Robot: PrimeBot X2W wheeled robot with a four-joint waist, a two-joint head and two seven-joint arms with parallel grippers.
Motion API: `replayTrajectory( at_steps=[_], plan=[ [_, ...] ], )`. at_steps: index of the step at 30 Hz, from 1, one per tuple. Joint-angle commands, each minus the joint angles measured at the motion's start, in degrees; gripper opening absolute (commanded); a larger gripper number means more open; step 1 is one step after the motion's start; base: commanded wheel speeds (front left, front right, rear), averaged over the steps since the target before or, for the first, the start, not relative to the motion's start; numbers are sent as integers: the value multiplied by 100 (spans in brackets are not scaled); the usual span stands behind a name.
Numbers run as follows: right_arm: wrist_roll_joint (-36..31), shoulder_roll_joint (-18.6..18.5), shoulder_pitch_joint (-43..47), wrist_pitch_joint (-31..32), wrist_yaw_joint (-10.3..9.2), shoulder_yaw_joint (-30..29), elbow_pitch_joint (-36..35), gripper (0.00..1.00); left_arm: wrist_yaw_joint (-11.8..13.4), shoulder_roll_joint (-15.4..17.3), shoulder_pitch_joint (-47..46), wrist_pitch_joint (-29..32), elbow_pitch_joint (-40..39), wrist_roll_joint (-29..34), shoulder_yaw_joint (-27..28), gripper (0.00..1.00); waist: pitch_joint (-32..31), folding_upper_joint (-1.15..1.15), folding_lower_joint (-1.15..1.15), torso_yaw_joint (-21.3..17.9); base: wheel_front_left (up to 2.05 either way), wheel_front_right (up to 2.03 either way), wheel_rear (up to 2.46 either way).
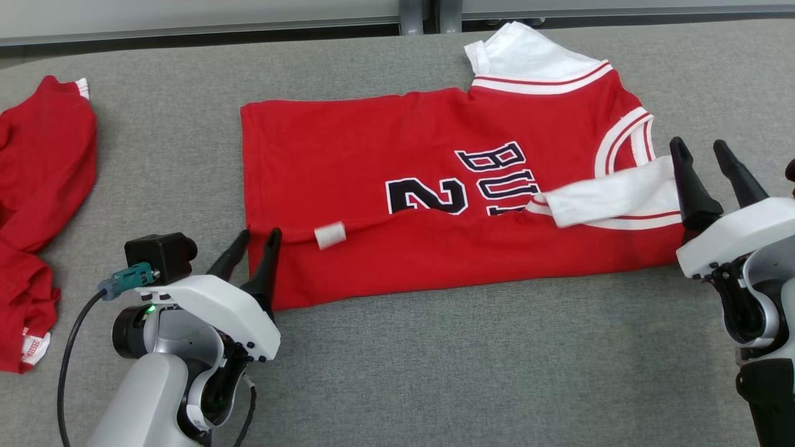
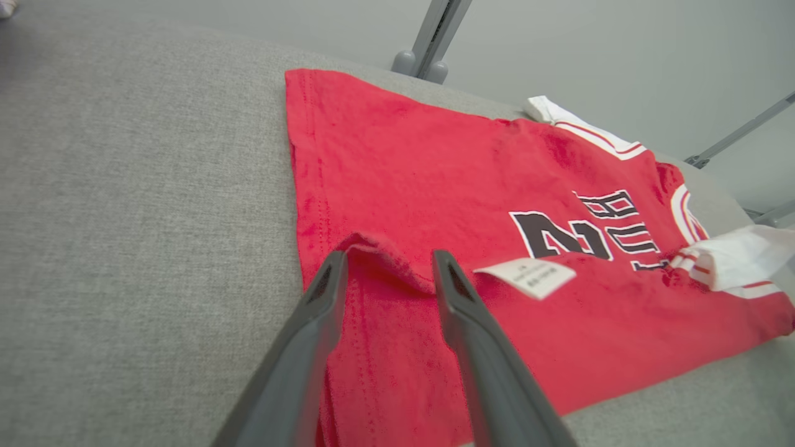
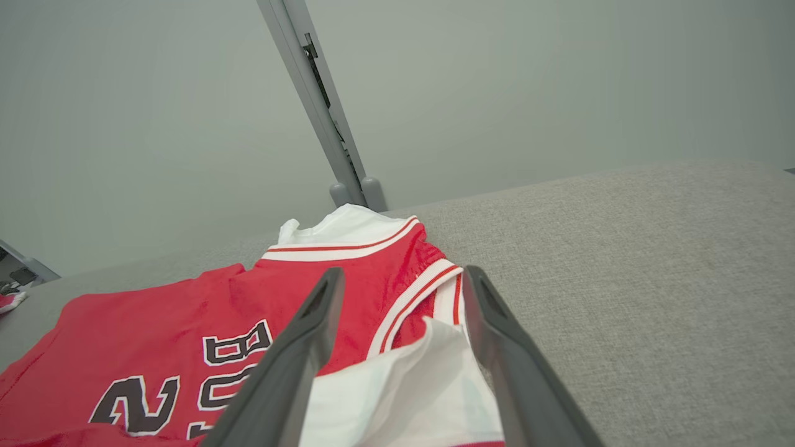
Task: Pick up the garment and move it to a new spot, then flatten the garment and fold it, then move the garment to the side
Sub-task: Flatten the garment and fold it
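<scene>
our left gripper (image 1: 259, 234) has its two dark fingers apart. they straddle a small raised ridge of red cloth at the hem corner without pinching it. our right gripper (image 1: 699, 144) is spread too, with the white long sleeve (image 1: 612, 198) lying between its fingers and nothing clamped.

both grippers sit at the near edge of the red basketball jersey with white trim and black lettering (image 1: 372, 161). it lies mostly flat on the grey fabric-covered table (image 1: 435, 372). its near strip appears doubled up over itself, and a small white care label (image 1: 330, 235) shows at that fold.

the jersey's long axis runs side to side across us, hem toward our left and collar toward our right, so each arm is nearest its own end. we judge the next fold goes away from us, with both ends lifted together. a second crumpled red garment (image 1: 43, 155) lies well apart at the far left.
</scene>
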Motion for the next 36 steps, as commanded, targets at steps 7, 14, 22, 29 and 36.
replayTrajectory(
  at_steps=[7,14,22,29,36],
  plan=[
    [-49,-303,365,-293,11,384,-267,100,-57,149,372,-232,-187,-70,120,100,-18,0,0,-161,0,0,0],
    [-704,-868,1047,182,6,436,-518,100,114,383,1217,-3,-711,-217,218,100,317,0,0,-261,0,0,0],
    [-1221,-660,929,785,6,44,-319,100,33,312,1156,265,-693,-374,49,100,645,0,0,-108,0,0,0],
    [-720,-699,921,1175,7,442,-331,0,-374,288,1034,547,-524,-545,-273,0,554,0,0,-50,0,0,0],
    [93,-1531,1419,1849,5,421,-1004,0,-388,675,1493,717,-1164,-865,41,0,53,0,0,-132,0,0,0]
  ],
)
